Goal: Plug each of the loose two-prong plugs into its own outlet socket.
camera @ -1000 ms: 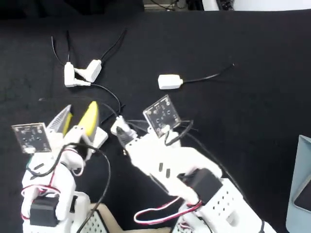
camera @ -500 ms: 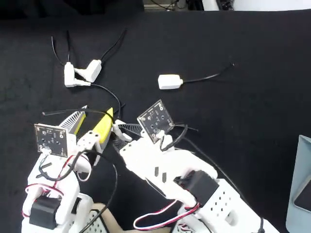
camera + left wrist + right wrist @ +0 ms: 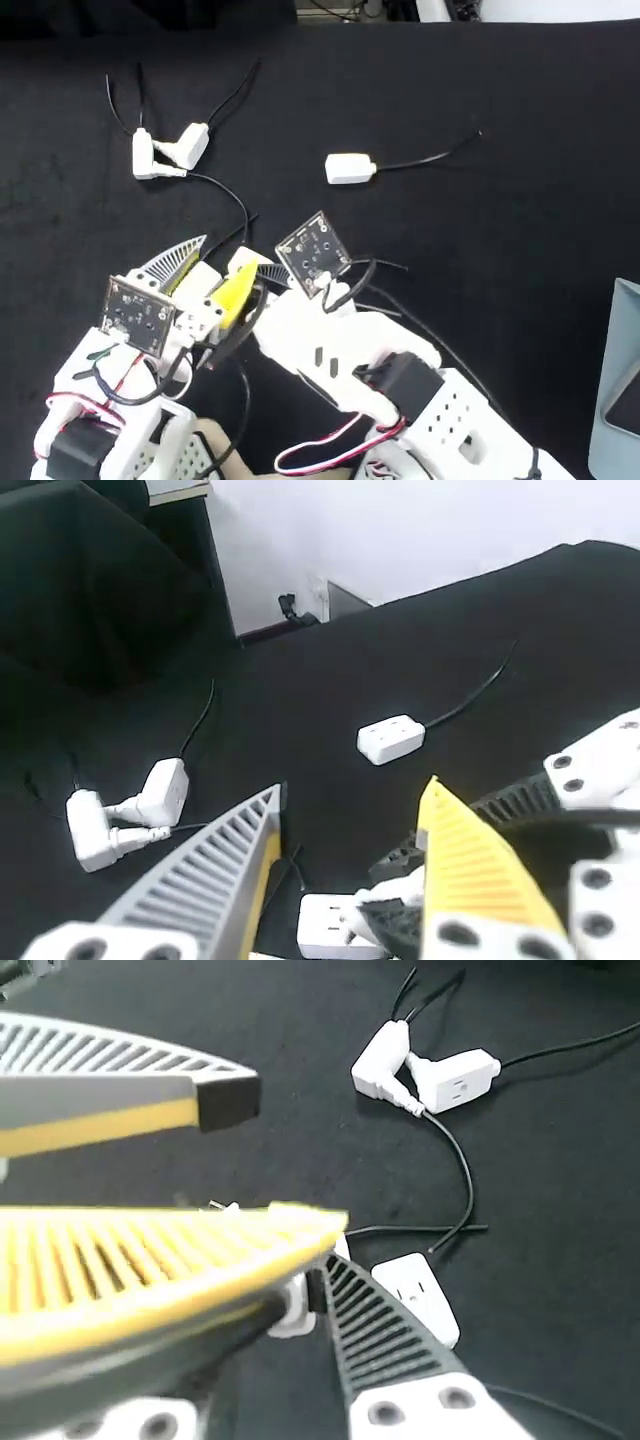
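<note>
My right gripper [image 3: 300,1285] is shut on a small white plug [image 3: 290,1310] well above the black table. A white outlet socket [image 3: 420,1295] lies on the cloth below it. My left gripper [image 3: 232,252] stands open, its grey finger [image 3: 215,870] and yellow finger [image 3: 470,880] spread to either side of that plug and socket. Farther back lies a loose white socket [image 3: 350,168] on a thin cord. At the back left lies a joined plug and socket pair [image 3: 165,152].
Thin black cords [image 3: 228,195] run from the joined pair toward the grippers. A grey-blue container [image 3: 620,380] stands at the right edge. The two arms crowd the near middle; the far cloth holds the loose socket, the joined pair and their cords.
My left arm has swung right and slightly back, bringing its open fingers around the right gripper's tip. The right arm has drawn slightly back and left with the plug.
</note>
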`<state>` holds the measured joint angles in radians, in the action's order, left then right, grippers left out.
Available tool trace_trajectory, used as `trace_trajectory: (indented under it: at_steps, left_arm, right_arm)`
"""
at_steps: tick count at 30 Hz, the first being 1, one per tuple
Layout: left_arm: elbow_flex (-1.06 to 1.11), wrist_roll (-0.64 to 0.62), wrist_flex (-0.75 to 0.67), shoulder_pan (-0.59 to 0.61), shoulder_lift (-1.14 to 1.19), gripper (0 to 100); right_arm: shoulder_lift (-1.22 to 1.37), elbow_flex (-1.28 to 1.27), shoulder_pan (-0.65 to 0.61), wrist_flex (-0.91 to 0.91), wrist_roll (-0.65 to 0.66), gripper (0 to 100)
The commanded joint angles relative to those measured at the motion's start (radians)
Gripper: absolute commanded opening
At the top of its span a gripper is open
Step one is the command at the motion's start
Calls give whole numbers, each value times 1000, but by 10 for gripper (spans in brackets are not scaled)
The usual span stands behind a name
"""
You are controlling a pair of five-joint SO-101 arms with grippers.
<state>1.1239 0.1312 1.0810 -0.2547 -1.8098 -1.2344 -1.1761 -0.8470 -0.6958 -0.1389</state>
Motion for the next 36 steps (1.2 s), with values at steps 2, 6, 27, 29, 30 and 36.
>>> trace_trajectory:
  at_steps: [2,6,27,29,30,36]
  left_arm:
    - [-76,3,8,232,-5,223]
    - [-76,3,80,469,-5,223]
    - [297,-140,-48,905,-5,224]
    - [334,-158,-54,905,-5,224]
    - [341,-172,-54,905,-5,224]
    - [351,-187,-49,908,-5,224]
  right_arm:
    - [2,12,-8,-8,-6,11]
    - [71,48,-9,-2,-6,11]
    - [855,418,-8,219,60,11]
    - [906,421,-8,265,60,11]
    - [929,421,-8,293,61,11]
    - [1023,432,-8,368,66,11]
